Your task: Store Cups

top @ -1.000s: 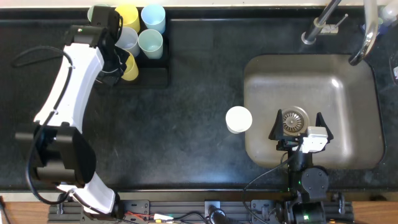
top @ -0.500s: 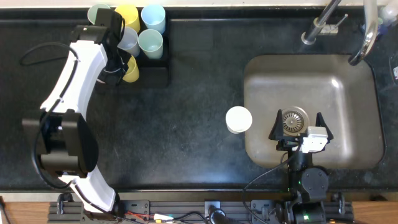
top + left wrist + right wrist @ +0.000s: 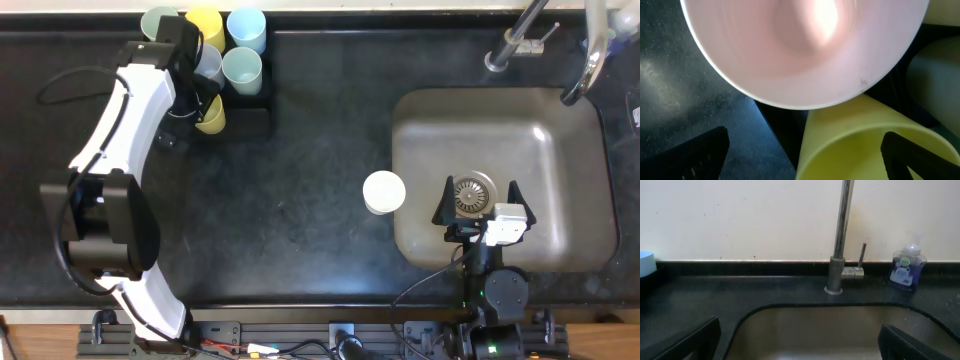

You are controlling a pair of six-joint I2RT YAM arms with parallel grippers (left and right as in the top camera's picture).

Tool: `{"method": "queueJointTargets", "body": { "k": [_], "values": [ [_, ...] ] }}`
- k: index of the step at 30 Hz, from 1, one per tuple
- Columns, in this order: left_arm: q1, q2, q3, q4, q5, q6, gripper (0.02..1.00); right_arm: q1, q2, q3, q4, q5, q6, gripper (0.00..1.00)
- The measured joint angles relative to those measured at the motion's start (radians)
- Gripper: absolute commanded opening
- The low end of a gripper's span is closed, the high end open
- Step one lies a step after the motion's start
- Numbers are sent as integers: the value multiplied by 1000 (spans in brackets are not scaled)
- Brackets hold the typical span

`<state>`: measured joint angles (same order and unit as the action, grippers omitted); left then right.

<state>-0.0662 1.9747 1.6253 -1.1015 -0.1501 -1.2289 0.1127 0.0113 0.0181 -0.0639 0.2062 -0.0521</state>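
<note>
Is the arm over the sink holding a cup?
No, the right gripper has its fingers apart with nothing between them, above the sink.

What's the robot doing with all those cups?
The left gripper is up at the black cup rack, right by a tilted yellow cup among the cups stored there. One white cup stands on the counter beside the sink. The right gripper hangs over the sink, holding nothing.
</note>
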Motion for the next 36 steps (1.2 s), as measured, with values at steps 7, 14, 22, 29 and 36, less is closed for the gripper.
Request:
{"method": "queueJointTargets", "body": {
  "k": [7, 14, 22, 29, 36],
  "values": [
    [-59, -122, -3, -30, 0, 39, 998, 0, 0, 0, -1, 0, 0, 998],
    [-126, -498, -3, -135, -1, 360, 998, 0, 0, 0, 0, 0, 0, 998],
    [-72, -908, -352, 202, -29, 899, 996, 0, 0, 0, 0, 0, 0, 998],
    [2, -1341, -1078, 833, -30, 1115, 998, 0, 0, 0, -1, 0, -1, 996],
    [2, -1748, -1525, 1167, 19, 1193, 998, 0, 0, 0, -1, 0, 0, 998]
  ]
}}
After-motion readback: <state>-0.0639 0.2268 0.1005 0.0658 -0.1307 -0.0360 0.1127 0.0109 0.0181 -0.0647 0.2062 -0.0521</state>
